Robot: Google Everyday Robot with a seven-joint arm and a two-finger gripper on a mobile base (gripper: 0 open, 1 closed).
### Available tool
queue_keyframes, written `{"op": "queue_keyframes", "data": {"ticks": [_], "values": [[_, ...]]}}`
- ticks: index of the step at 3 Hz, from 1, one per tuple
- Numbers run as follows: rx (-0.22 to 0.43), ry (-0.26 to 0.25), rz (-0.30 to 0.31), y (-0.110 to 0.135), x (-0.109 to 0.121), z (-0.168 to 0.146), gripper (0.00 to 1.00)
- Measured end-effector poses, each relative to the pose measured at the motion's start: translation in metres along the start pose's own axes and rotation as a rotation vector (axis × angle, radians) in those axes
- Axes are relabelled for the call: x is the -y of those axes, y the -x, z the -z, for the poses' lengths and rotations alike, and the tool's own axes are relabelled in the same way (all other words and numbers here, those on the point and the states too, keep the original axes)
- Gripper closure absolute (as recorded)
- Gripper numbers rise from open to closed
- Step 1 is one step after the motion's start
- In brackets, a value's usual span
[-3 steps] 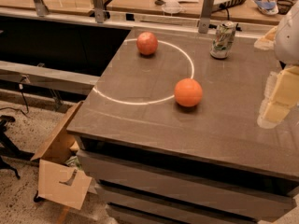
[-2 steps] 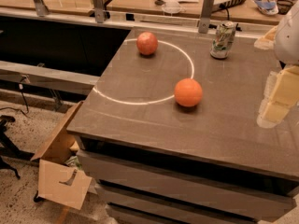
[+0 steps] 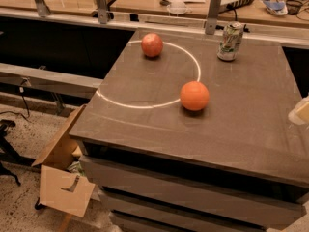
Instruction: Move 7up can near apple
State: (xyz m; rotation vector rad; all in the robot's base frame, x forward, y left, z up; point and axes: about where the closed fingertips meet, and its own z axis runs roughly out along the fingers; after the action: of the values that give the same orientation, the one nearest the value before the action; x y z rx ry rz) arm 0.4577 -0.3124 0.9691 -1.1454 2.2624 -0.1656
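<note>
The 7up can (image 3: 230, 41), silvery with green and white markings, stands upright at the back right of the grey table (image 3: 145, 124). The apple (image 3: 152, 45), reddish-pink, sits at the back left, on the white circle line painted on the table. Only a pale piece of my gripper (image 3: 301, 112) shows at the right edge of the camera view, well in front of and to the right of the can and touching nothing.
A larger bright orange fruit (image 3: 194, 95) sits mid-table between the apple and the gripper. A rail with metal posts (image 3: 213, 7) runs behind the table. An open cardboard box (image 3: 63, 173) lies on the floor at the front left.
My arm has pulled back to the right, so most of it has left the view. The can, the apple and the orange fruit have not moved.
</note>
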Motion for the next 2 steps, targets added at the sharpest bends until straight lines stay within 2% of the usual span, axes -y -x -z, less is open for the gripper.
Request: {"op": "queue_keyframes", "data": {"ticks": [1, 2], "values": [[0.113, -0.094, -0.134, -0.016, 0.038, -0.012, 0.00], [0.313, -0.173, -0.268, 0.002, 0.095, -0.055, 0.00]]}}
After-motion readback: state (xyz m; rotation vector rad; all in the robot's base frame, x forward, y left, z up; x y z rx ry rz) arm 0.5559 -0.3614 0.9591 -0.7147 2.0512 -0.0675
